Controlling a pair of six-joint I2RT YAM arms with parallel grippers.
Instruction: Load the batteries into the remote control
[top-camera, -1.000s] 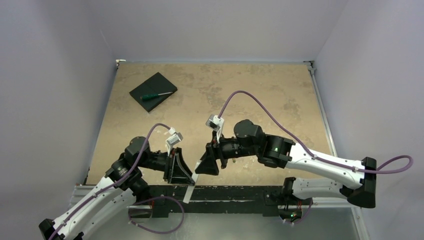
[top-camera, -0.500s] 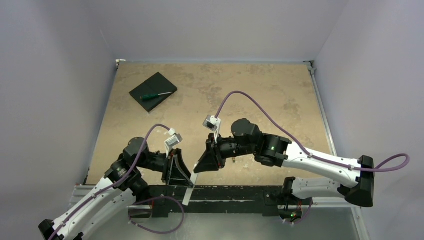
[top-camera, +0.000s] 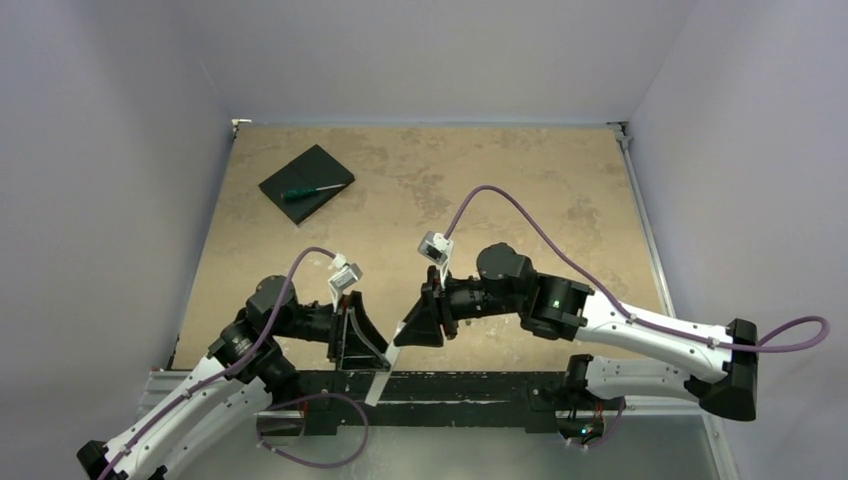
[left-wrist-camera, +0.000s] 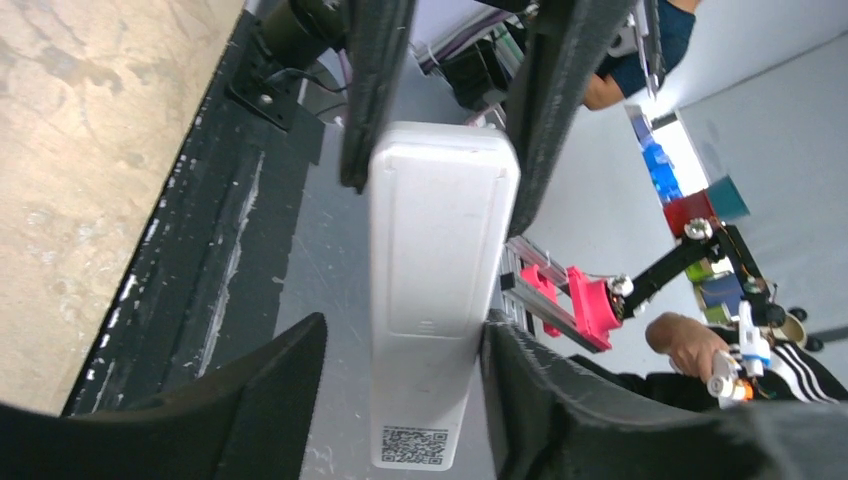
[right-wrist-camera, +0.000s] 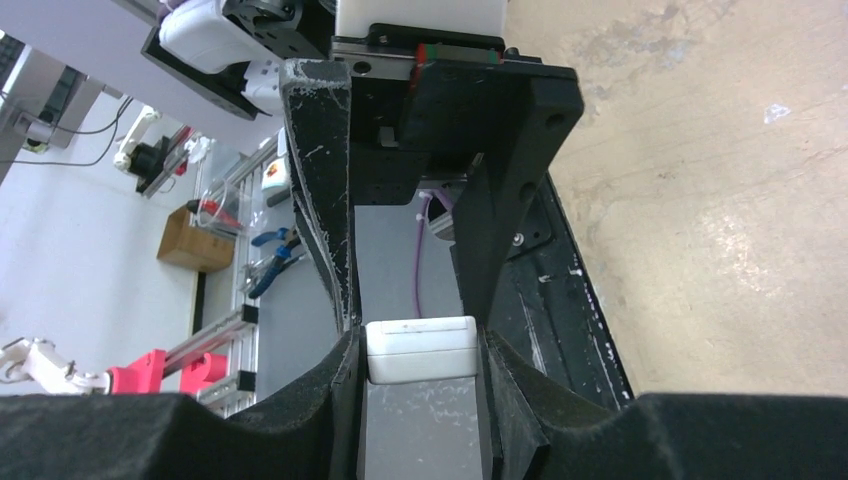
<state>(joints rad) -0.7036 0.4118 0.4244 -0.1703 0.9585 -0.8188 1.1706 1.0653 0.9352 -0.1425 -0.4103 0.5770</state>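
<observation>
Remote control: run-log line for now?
remote control: held aloft | left gripper: opening around it | right gripper: shut on its end | batteries: unseen

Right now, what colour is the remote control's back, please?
The remote control is plain white; clearest in the left wrist view.

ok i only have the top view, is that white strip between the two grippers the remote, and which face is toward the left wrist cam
observer: yes, it's the remote control. Its plain white back faces the left wrist camera, with a QR sticker at the near end.
operator: battery cover off yet
observer: no, the back panel looks closed, with no open bay showing.
operator: is the right gripper actually on it
observer: yes, in the right wrist view the right gripper has a finger against each side of its end.
</observation>
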